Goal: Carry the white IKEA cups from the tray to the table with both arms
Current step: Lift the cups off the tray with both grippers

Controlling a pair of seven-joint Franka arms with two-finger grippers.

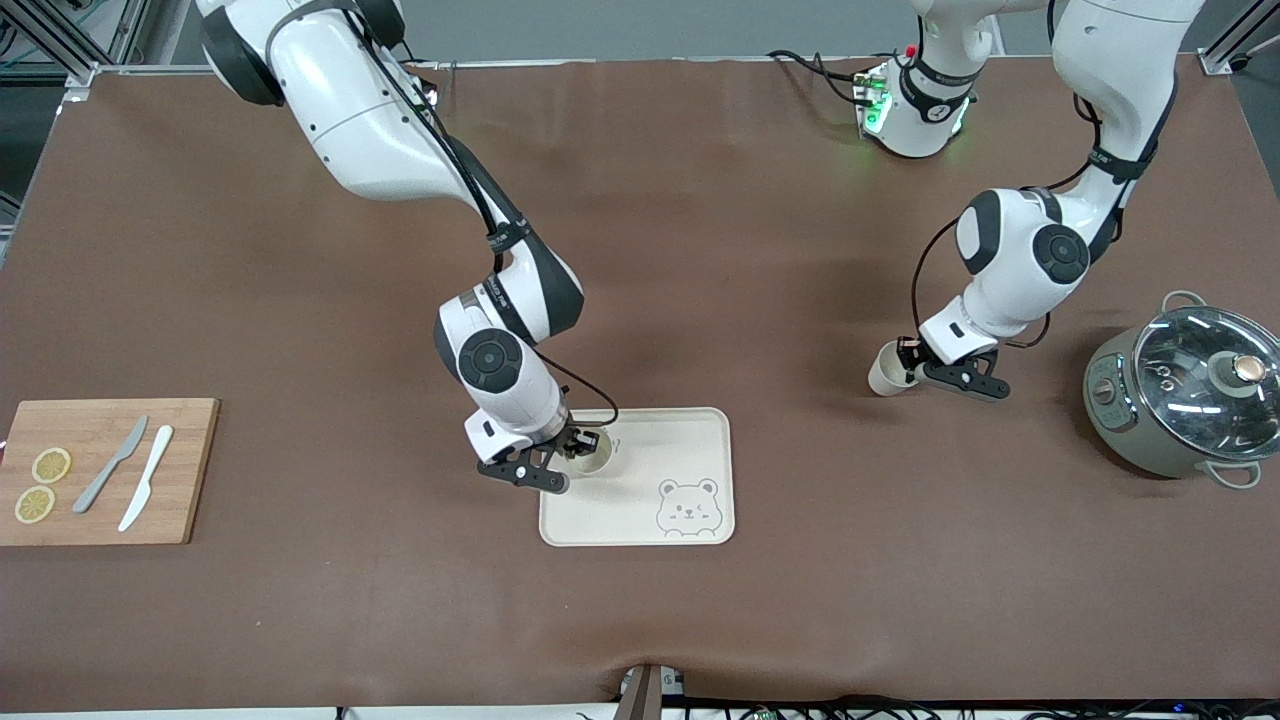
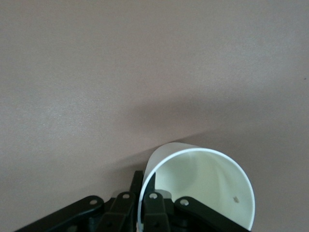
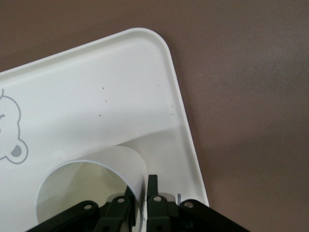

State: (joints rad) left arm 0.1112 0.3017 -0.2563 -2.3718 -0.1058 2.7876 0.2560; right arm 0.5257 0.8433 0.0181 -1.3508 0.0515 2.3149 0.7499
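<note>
One white IKEA cup (image 1: 592, 455) sits upright on the bear tray (image 1: 690, 440), in the tray corner toward the right arm's end, near the middle of the table. Right gripper (image 1: 570, 447) fingers pinch its wall. Second white cup (image 1: 888, 369), tilted, over bare brown table (image 1: 760, 250), its wall clamped in the left gripper (image 1: 908, 362), beside the lidded pot (image 1: 1185, 392) at the left arm's end.

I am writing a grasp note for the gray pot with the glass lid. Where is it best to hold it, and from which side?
Probably by a side loop handle of the gray pot: one shows at its rim farther from the front camera, another nearer. The body looks too wide for two fingers, so come from above over a handle. The lid knob would likely lift only the glass lid.
</note>
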